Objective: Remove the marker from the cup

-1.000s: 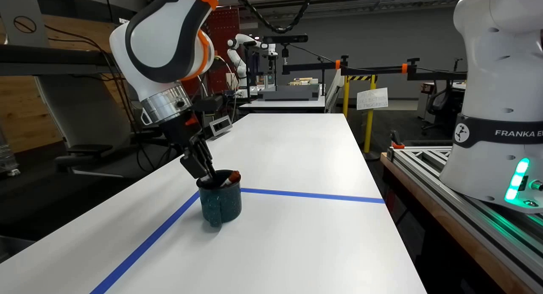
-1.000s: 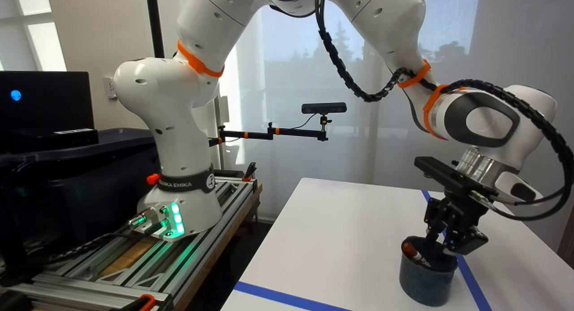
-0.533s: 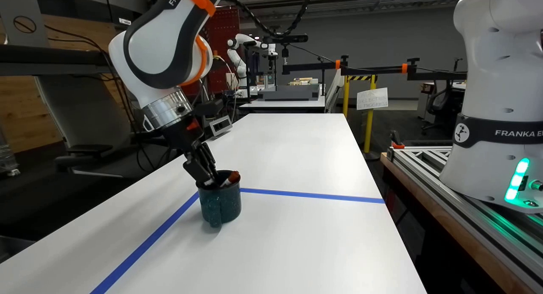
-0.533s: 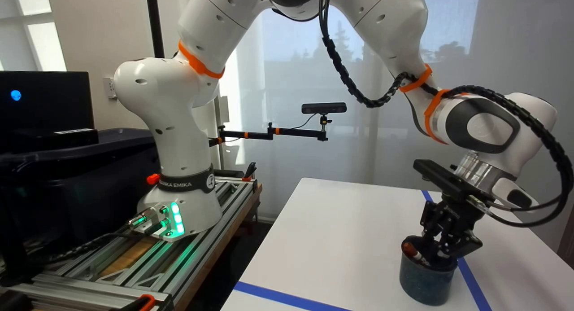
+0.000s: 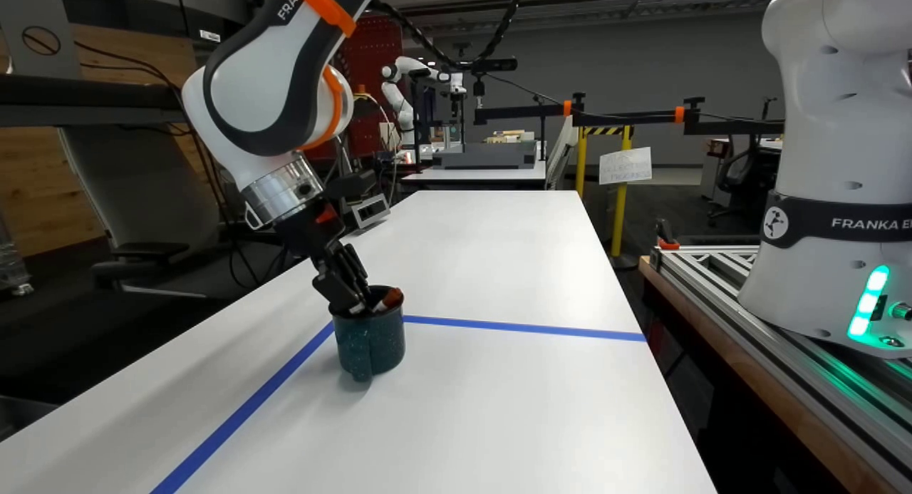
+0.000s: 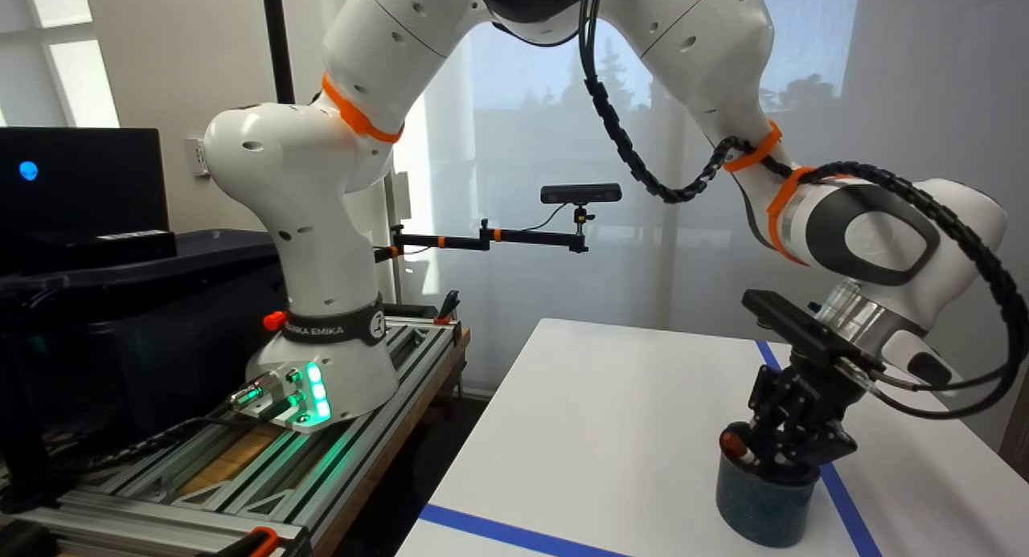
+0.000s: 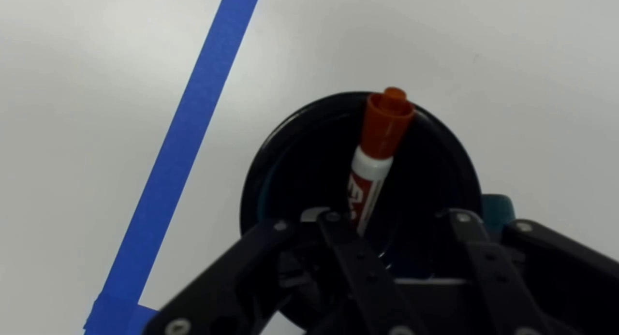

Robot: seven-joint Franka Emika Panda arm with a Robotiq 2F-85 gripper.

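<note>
I have the fingers (image 7: 496, 267) apart, with a wide gap between the two, and they point down, tilted, to the mouth of the cup (image 5: 385, 343). In both exterior views their lower ends are at this mouth; how deep they go inside, I cannot tell.

The marker (image 7: 376, 158) is inside the cup and leans there, with its orange-brown cap at the rim. In the wrist view I see the cap, the white collar and a part of the dark red label ahead of the fingers. The body runs down toward the finger (image 7: 363, 262) that is farther from the cup's handle (image 7: 498, 210), and the lower part is hidden from me at this finger. Whether the two touch each other, I cannot say, nor on which side of this finger the hidden end is lying.

The cup, dark teal, stands upright on the white bench (image 5: 527, 408). A blue tape (image 7: 179, 146) runs just beside it, and in the wrist view a strip of the bench shows between tape and cup. More outside, in an exterior view, the white arm (image 6: 707, 67) bends over the bench, and its base (image 6: 354, 388), with green lights on, stands on a metal frame (image 6: 185, 526) next to it.
</note>
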